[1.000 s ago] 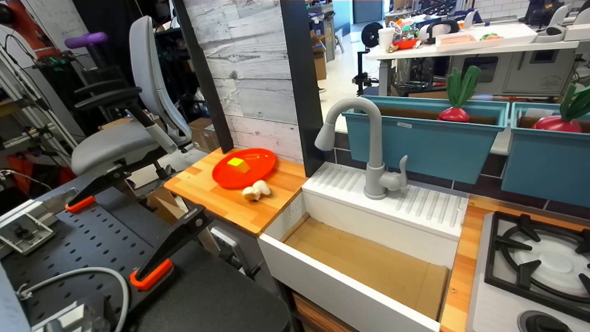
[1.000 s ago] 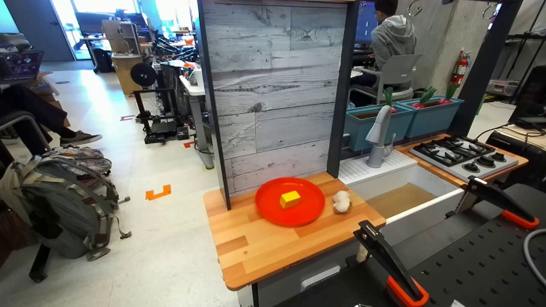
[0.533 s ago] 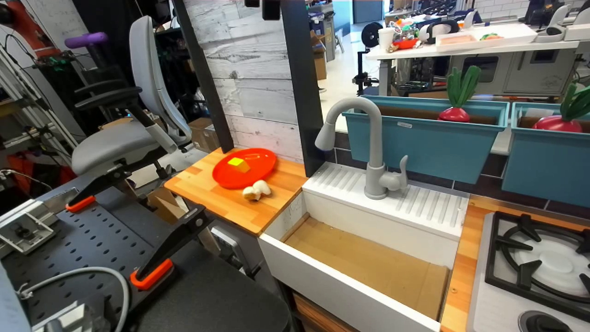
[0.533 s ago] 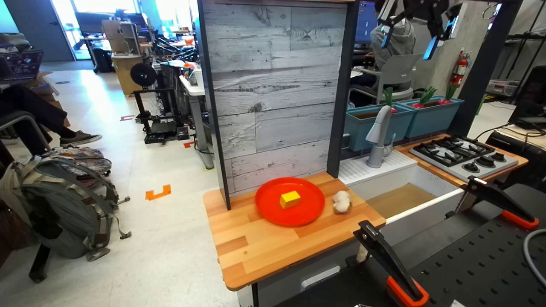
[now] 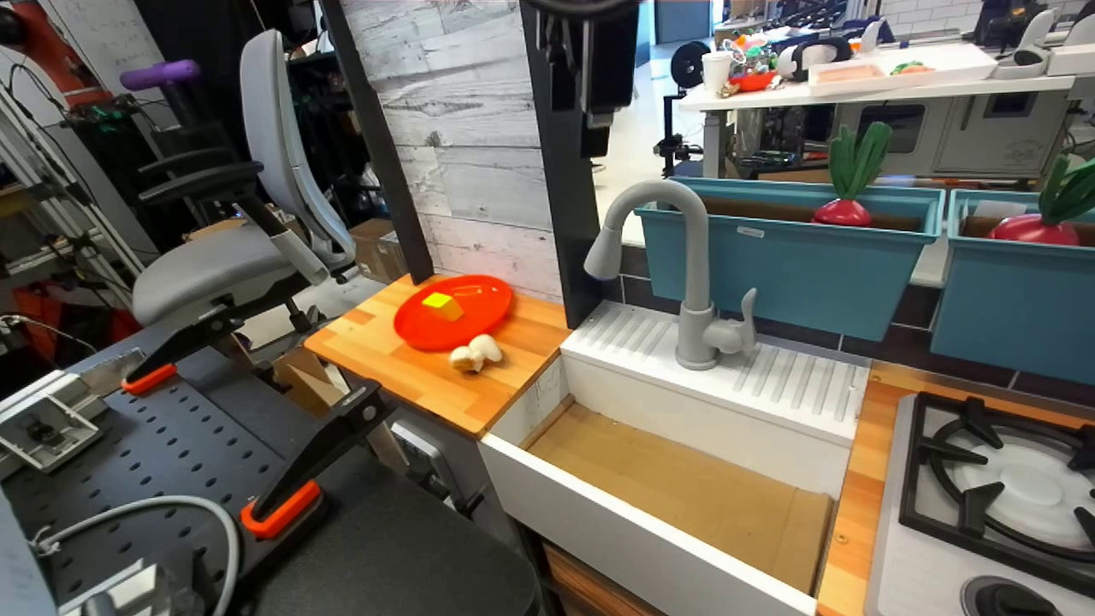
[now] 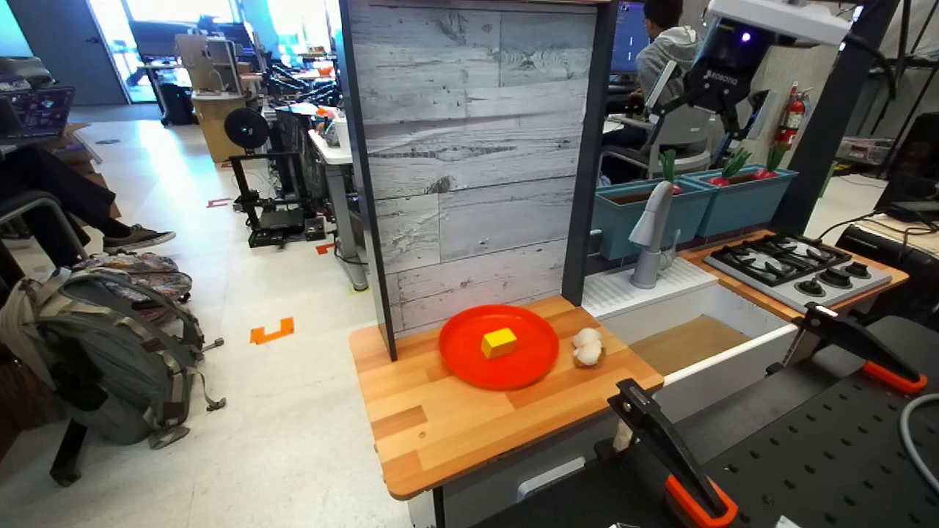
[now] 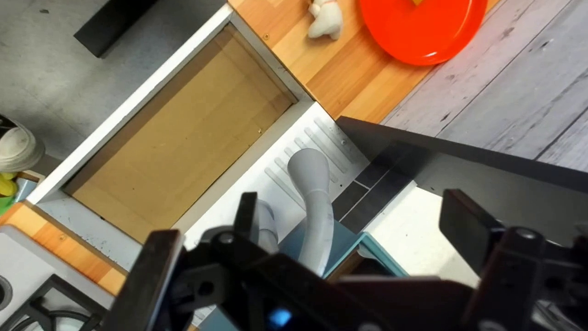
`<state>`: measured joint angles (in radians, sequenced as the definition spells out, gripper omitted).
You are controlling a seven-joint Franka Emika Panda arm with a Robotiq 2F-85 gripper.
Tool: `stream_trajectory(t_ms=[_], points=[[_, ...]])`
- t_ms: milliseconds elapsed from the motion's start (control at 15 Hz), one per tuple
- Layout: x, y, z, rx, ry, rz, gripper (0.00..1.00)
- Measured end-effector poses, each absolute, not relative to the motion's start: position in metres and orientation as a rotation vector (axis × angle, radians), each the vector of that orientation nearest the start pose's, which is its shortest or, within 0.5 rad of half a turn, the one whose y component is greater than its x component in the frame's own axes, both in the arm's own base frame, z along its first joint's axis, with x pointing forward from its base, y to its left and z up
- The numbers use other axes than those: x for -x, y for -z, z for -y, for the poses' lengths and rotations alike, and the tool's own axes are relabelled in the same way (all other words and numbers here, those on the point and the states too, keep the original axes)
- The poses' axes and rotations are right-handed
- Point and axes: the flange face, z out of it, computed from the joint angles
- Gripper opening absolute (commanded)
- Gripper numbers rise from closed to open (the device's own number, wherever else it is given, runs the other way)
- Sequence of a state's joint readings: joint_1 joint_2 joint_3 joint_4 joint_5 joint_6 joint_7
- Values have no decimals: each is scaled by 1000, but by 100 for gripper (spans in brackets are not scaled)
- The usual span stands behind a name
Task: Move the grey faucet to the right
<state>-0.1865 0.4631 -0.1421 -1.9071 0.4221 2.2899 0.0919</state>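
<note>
Faucet point(image 5: 697, 257) stands on the white ledge point(image 5: 796, 385) behind one sink point(image 5: 650, 547) in an exterior view. A brown sheet point(image 5: 684, 488) lies in the sink. One red plate point(image 5: 415, 321) holds one yellow block point(image 5: 446, 306), with one white lump point(image 5: 483, 349) just beside it. In an exterior view, two blue bins point(image 6: 689, 220) hold three radishes point(image 6: 719, 181): one in the near bin, two in the far bin. Here the gripper point(image 6: 700, 121) hangs higher than the faucet. In the wrist view, its two fingers point(image 7: 464, 225) are spread wide, and the spout point(image 7: 308, 170) shows between them.
</note>
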Motion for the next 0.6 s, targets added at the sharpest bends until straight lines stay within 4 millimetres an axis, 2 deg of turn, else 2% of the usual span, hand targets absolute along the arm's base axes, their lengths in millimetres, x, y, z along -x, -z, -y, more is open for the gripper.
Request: stream_trajectory(t_ms=[267, 600], points=[[-604, -216, 184, 2698, -47, -1071, 100], [-618, -188, 183, 2674, -65, -1157, 100]])
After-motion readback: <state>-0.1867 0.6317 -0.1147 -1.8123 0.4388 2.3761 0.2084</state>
